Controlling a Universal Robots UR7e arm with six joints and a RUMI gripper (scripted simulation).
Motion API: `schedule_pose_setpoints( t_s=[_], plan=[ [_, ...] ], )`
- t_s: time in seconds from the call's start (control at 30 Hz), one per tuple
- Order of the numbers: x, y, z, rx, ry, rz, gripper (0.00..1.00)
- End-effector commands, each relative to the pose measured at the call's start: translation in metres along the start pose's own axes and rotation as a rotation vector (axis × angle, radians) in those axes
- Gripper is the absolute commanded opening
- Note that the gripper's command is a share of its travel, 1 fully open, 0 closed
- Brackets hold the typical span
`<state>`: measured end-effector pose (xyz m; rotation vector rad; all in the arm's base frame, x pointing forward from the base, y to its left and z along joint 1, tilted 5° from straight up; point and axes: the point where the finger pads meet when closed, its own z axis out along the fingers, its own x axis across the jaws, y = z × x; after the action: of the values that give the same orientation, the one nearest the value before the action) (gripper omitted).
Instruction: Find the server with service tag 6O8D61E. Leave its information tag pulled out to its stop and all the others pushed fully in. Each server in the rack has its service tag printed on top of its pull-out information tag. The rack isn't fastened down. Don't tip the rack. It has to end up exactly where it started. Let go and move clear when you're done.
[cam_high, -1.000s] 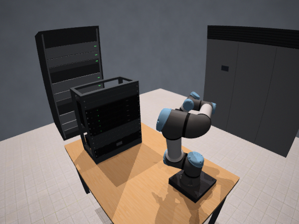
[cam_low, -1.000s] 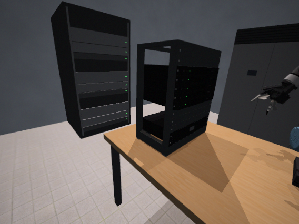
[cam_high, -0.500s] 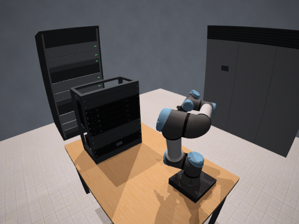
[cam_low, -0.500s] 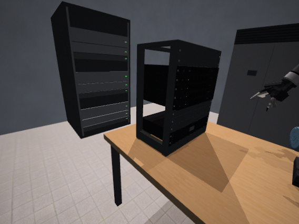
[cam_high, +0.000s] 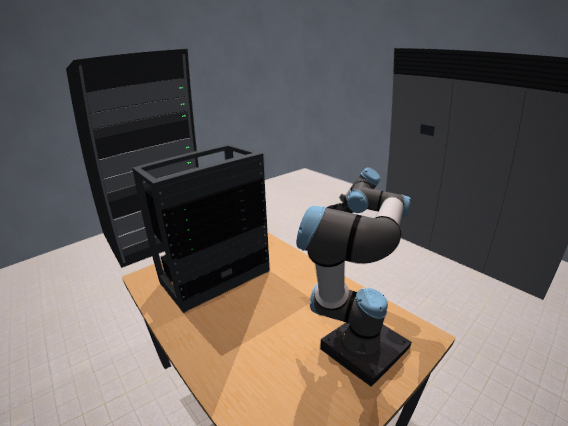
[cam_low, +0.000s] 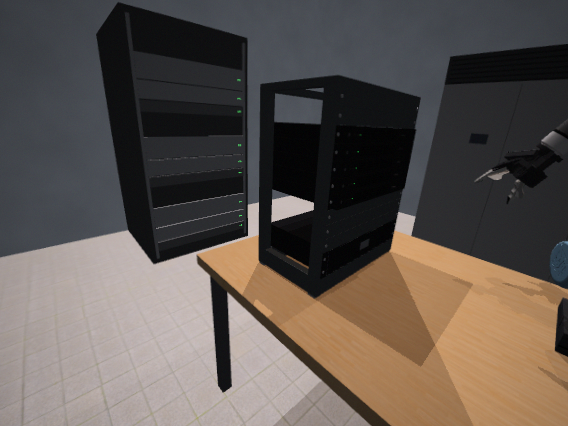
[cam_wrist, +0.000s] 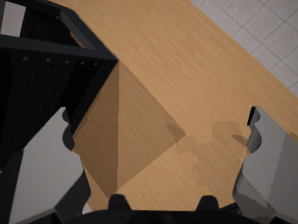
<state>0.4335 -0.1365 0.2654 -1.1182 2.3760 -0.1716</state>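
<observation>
From the top, the black rack (cam_high: 200, 175) (cam_low: 319, 200) (cam_wrist: 107, 56) stands upright on the wooden table (cam_high: 270, 340) (cam_low: 370, 320) (cam_wrist: 150, 30), well apart from the arm (cam_high: 332, 280). Its servers (cam_high: 215, 217) (cam_low: 372, 165) show small green lights, but the service tags are too small to read. In the exterior view, the gripper (cam_low: 492, 187) (cam_wrist: 158, 108) hangs released, apart from the rack. The wrist view shows 2 wide-spread fingers with nothing between them.
</observation>
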Motion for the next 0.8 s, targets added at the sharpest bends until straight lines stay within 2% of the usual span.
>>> schedule_pose_setpoints(
  t_s=[0.0, 0.77],
  plan=[
    [0.001, -0.01, -0.003, 0.031, 0.011, 0.005, 1.0],
    [0.006, -0.079, -0.042, 0.271, 0.062, 0.052, 1.0]
  ],
)
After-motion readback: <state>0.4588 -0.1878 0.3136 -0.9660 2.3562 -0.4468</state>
